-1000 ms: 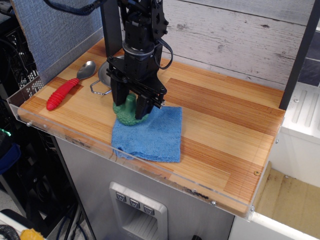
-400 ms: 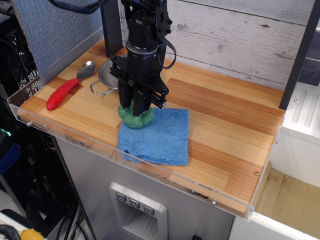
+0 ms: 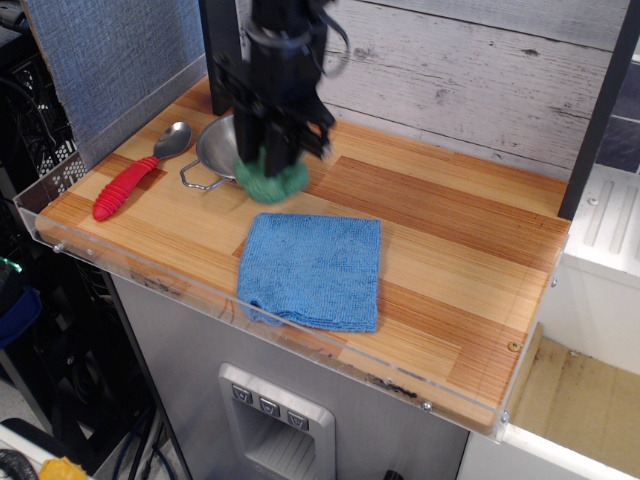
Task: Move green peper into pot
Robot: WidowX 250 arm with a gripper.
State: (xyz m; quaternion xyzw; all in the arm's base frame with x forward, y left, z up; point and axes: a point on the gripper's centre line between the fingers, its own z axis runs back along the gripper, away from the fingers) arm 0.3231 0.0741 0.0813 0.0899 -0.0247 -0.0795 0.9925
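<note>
My black gripper (image 3: 273, 165) is shut on the green peper (image 3: 270, 180), a lumpy dark-green toy, and holds it lifted off the table. The peper hangs above the wood just right of the pot (image 3: 216, 148), a shallow shiny steel pan with a wire loop handle at its front left. The arm hides the pot's right part.
A blue cloth (image 3: 312, 270) lies flat in front of the gripper near the table's front edge. A metal spoon with a red handle (image 3: 130, 182) lies left of the pot. A clear plastic rim (image 3: 150, 280) runs along the front. A grey plank wall stands behind.
The gripper has risen and moved back with the peper, lifting it off the cloth's corner toward the pot. The cloth shifted slightly right and lies flat.
</note>
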